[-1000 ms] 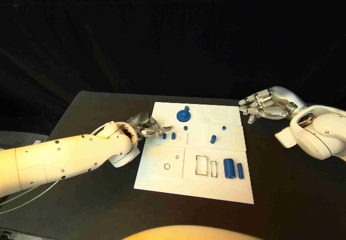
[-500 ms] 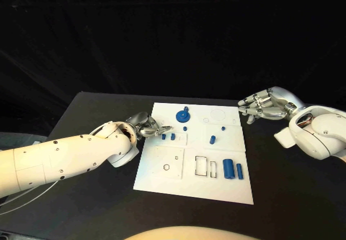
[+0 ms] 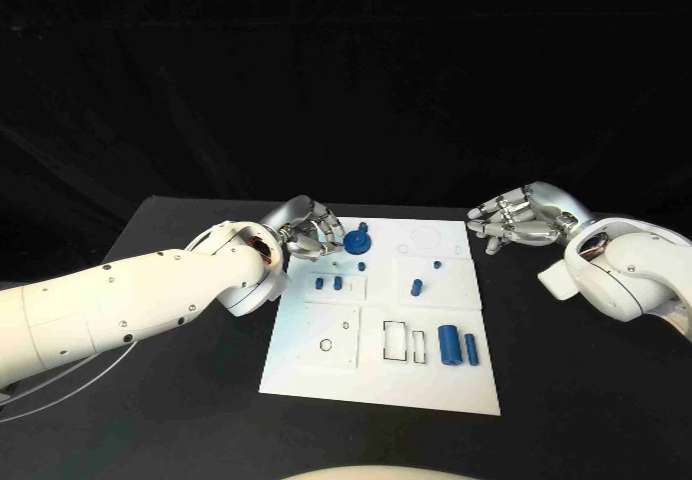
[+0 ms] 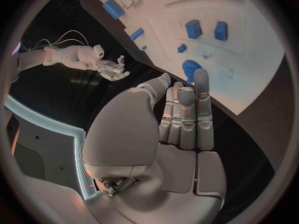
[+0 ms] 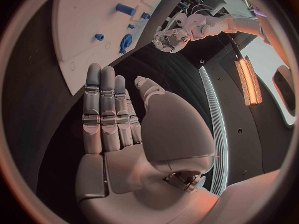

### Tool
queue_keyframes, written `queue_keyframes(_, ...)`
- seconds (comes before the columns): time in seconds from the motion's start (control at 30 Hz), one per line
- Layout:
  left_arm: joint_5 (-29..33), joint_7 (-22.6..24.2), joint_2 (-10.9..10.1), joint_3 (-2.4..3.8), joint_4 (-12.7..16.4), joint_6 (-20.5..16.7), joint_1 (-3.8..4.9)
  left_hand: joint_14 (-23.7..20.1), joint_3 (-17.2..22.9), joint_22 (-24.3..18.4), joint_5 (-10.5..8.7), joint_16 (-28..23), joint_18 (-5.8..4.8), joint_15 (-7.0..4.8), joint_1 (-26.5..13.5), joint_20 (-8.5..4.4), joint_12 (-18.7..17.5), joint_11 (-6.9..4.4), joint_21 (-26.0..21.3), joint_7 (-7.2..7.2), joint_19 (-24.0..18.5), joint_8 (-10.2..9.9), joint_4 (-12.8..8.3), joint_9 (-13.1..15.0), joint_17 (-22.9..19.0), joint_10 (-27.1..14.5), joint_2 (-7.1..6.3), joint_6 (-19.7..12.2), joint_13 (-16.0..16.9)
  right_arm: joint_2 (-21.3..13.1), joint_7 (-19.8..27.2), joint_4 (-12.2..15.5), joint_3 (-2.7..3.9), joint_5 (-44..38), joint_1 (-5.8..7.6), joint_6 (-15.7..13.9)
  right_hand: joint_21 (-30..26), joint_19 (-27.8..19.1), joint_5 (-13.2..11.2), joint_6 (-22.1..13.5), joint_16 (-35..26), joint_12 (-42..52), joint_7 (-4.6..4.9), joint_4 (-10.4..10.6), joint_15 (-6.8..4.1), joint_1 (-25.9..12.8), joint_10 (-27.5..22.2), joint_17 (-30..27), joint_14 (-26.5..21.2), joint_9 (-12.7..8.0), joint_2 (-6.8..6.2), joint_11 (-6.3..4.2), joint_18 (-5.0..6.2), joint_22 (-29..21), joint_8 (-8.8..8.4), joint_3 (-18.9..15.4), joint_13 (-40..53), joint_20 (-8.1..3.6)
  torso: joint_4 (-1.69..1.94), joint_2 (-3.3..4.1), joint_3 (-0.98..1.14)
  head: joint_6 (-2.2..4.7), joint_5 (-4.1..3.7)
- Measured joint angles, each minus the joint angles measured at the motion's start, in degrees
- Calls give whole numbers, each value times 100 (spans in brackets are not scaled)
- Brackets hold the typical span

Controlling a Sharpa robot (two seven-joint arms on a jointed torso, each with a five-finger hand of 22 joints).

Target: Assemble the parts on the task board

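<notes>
Parts on the task board (image 3: 325, 365) lie near the left hand (image 3: 306, 238), which is empty with curled fingers at the board's far left corner, just beside the round blue gear (image 3: 356, 241). The right hand (image 3: 516, 222) is also empty and loosely open, off the far right corner.

backdrop: black, unlit | furniture: black table (image 3: 577, 380) | light: glowing orange strip (image 5: 245, 82) at room's edge
</notes>
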Motion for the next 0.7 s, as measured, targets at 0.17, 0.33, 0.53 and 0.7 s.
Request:
queue_keyframes(0.17,-555,304,380,-2,-276,520,95,305,4,65,0,22,0,-27,-24,8,-179,-7,112,-51,379,-124,-4,-294,-87,-155,-83,234,-299,38,15,-42,0,8,-33,-28,3,0,0,0,0,0,0,-10,0,0,-2,6,0,0,0,-2,0,0,0,10,5,0,-27,-8,-12,66,-12)
queue_keyframes(0.33,-1368,445,698,-62,-605,972,154,479,-29,403,0,-63,0,-16,-69,6,-469,23,454,-61,671,-319,29,-564,-262,-221,-145,288,-658,71,34,-49,-1,9,-53,-50,3,0,0,-20,0,0,20,-33,-21,0,-40,10,-21,5,0,2,0,-7,0,33,5,0,-46,-12,-16,100,9)
queue_keyframes(0.53,-2185,530,933,-157,-937,1310,166,624,-44,783,0,114,0,2,-25,17,-658,54,838,-73,898,-435,13,-797,-234,-253,-189,402,-983,81,48,-49,-1,2,-58,-73,3,0,0,-20,0,0,20,-32,-21,0,-40,13,-21,5,0,2,0,-7,0,32,5,0,-54,-6,-21,118,-7)
queue_keyframes(0.7,-2586,571,1011,-176,-1022,1421,171,816,-148,1086,0,367,-91,-5,-35,13,-686,53,1144,-113,1083,-489,22,-893,-89,-292,-199,460,-1091,84,55,-49,1,-1,-63,-83,3,0,0,-20,0,0,19,-32,-21,0,-40,13,-21,4,0,2,0,-7,0,32,10,0,-65,9,-27,122,-16)
